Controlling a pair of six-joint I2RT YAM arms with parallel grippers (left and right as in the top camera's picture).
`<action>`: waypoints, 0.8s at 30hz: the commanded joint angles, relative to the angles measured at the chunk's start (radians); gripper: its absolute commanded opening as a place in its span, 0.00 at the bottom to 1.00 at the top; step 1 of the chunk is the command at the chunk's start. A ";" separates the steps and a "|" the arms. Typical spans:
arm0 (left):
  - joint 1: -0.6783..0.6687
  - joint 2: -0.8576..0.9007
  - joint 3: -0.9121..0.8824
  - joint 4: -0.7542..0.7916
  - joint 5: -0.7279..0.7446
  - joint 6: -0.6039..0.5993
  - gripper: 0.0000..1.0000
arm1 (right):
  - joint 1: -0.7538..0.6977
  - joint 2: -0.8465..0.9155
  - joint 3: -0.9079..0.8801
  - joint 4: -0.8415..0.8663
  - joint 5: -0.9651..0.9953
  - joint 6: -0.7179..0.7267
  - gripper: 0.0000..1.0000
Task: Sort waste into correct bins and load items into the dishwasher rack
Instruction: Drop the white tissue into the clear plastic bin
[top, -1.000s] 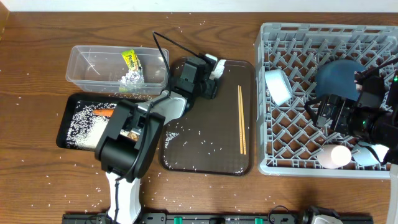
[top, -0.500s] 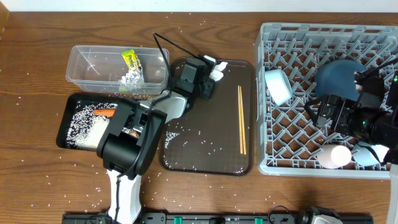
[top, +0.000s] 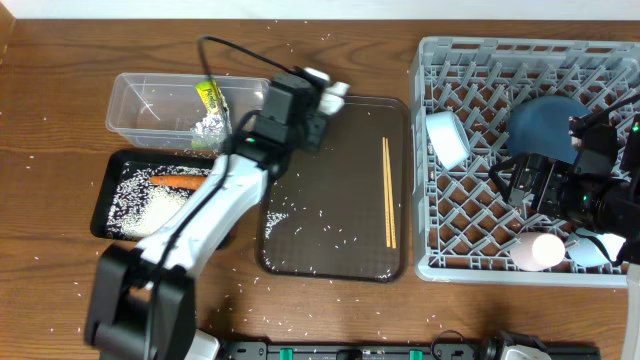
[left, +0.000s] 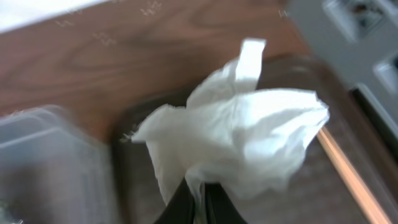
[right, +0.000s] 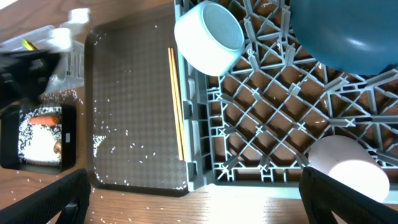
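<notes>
left claw (top: 322, 97): pinched tight, arm stretched forward | right claw (top: 522, 185): jaws spread wide

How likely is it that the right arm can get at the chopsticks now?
Probably yes: the chopsticks lie uncovered beside the rack, the open right tool holds nothing, and the left arm is off them.

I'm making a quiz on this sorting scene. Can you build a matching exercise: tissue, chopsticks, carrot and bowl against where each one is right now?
Things:
1. tissue
2. chopsticks
3. carrot
4. bowl

Places:
A. in the rack
B. on the brown tray
C. in the left gripper
D. in the black tray

Pairs: 1-C, 2-B, 3-D, 4-A
</notes>
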 joint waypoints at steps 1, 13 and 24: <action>0.057 -0.005 0.004 -0.074 -0.183 -0.005 0.06 | -0.008 -0.003 0.005 -0.001 0.000 -0.014 0.99; 0.215 0.005 0.004 -0.101 -0.196 -0.005 0.07 | -0.008 -0.003 0.005 -0.012 0.000 -0.014 0.99; 0.216 -0.116 0.005 -0.175 -0.196 -0.025 0.75 | -0.008 -0.003 0.005 -0.031 0.000 -0.015 0.99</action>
